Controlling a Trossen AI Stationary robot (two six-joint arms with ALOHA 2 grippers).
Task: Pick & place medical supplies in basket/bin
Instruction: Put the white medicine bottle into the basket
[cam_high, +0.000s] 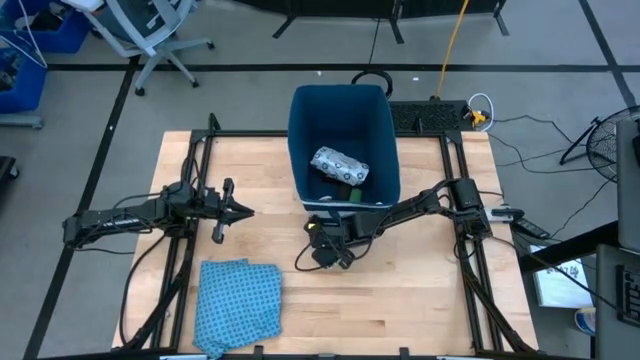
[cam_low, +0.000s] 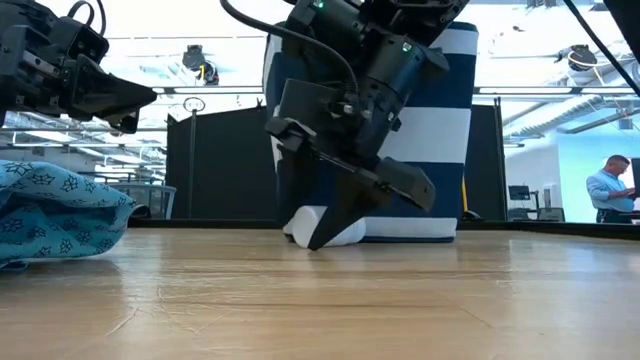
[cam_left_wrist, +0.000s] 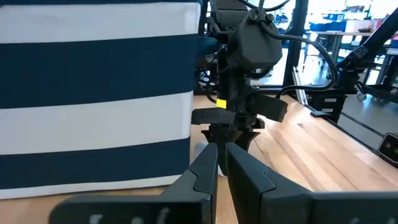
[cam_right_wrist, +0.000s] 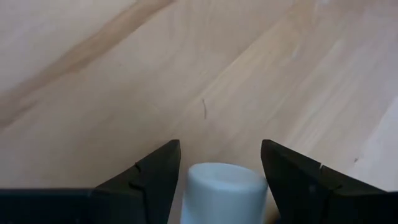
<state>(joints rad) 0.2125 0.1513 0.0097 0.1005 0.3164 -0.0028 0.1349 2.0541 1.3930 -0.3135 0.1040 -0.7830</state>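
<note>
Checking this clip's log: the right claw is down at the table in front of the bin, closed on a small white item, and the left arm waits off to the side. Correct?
Yes: the right claw is closed on the white item. The right wrist view shows its fingers on either side of the white item. The rest holds: it is low in front of the bin, and the left claw waits aside.

Pale wood table (cam_high: 420, 300) with a smooth grain, soft patterned cloth (cam_high: 235, 300), fabric-walled bin (cam_high: 385, 115), matt white roll (cam_right_wrist: 224, 193).
</note>
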